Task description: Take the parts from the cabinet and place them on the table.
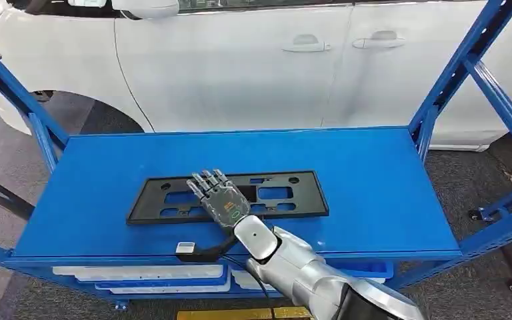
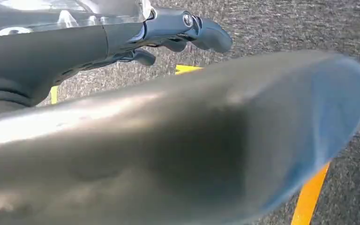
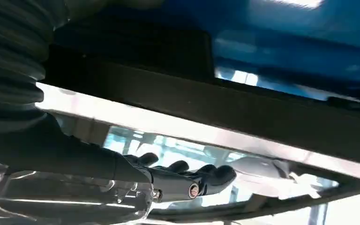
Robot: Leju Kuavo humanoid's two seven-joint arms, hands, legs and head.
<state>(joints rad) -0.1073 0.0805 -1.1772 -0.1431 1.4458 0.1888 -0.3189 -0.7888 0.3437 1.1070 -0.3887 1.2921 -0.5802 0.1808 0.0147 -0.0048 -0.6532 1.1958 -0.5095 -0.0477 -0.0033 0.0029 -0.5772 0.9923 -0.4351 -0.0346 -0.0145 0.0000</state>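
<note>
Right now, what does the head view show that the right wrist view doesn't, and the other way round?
Head view alone: the whole black license plate frame lying flat on the blue shelf, a white car behind, white trays on the level below. Right wrist view alone: the underside of the right hand's fingers, extended, close to the frame's edge. Both share the right hand, the frame and the blue shelf.

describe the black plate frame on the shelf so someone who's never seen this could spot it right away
Find the blue metal shelf in front of the white car. Lying flat near the middle of its top is the black plate frame, long and rectangular with cut-out slots, under the robot's right hand. It is the one dark thing on that blue surface.
</note>
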